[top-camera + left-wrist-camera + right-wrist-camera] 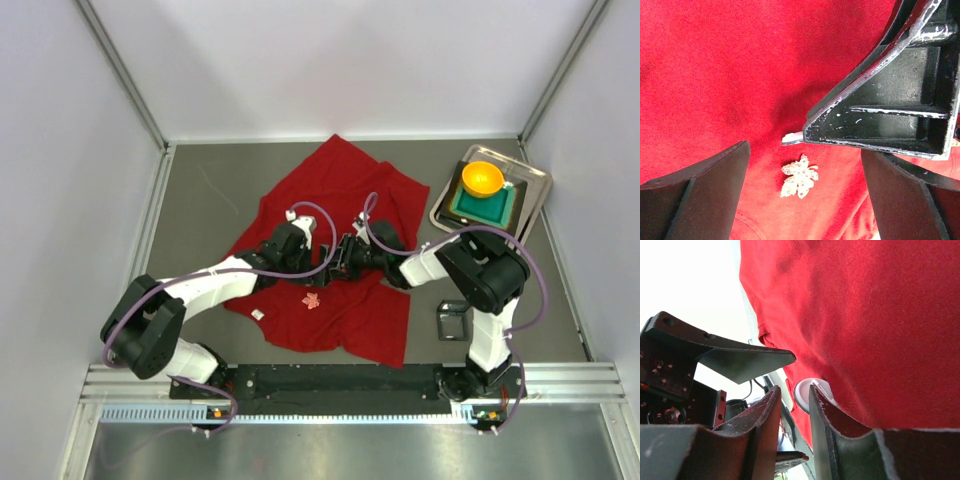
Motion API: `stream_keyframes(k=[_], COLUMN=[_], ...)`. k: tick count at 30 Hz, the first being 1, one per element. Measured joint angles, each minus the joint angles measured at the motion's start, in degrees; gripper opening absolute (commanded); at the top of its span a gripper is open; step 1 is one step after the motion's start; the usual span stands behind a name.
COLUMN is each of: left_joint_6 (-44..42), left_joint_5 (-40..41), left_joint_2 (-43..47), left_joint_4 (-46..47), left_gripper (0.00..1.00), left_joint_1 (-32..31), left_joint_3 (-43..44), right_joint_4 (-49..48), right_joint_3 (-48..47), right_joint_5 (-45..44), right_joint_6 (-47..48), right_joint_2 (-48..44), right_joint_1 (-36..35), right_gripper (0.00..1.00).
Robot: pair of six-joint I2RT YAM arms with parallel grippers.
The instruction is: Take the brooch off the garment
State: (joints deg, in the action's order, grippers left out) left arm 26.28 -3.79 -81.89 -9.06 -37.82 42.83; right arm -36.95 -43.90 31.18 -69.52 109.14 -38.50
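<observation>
Brooch (799,176) on garment (740,75), between wide-open left gripper (805,150) jaws, right gripper (794,390) near-closed (grip unclear)

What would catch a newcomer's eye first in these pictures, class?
The bright red garment spread across the middle of the table dominates. On it lies the tiny pale brooch, framed in the left wrist view between the open fingers of the left gripper. An orange bowl stands out at the far right.
</observation>
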Motion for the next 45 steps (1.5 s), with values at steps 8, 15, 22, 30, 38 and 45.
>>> stream_keyframes(k=[8, 15, 22, 30, 38, 45], left_joint_6=[6.0, 15.3, 28.0, 41.0, 41.5, 39.8], left_joint_5=[0.8, 2.6, -2.0, -16.2, -22.3, -22.9], left_joint_2=[0.7, 10.8, 17.2, 11.0, 8.5, 6.6], left_joint_4=[-3.8, -8.2, -6.5, 3.0, 8.2, 9.1], left_gripper=[0.86, 0.83, 0.70, 0.63, 0.60, 0.51], left_joint_1=[0.0, 0.5, 6.6, 15.8, 15.6, 13.1], left_joint_3=[0.0, -1.4, -6.1, -15.8, -15.7, -14.1], right_joint_4=[-0.9, -0.7, 0.0, 4.0, 12.7, 20.5], right_joint_3=[0.8, 1.3, 3.0, 3.0, 2.1, -0.4], right_joint_5=[1.1, 1.9, 2.3, 2.0, -1.0, -5.7], right_joint_6=[0.3, 1.0, 2.5, 6.8, 12.9, 17.0], right_joint_2=[0.0, 0.0, -0.4, -2.0, -7.3, -12.7], right_joint_1=[-0.1, -0.2, -0.4, -2.4, -3.0, -3.0], right_gripper=[0.30, 0.30, 0.29, 0.29, 0.33, 0.32])
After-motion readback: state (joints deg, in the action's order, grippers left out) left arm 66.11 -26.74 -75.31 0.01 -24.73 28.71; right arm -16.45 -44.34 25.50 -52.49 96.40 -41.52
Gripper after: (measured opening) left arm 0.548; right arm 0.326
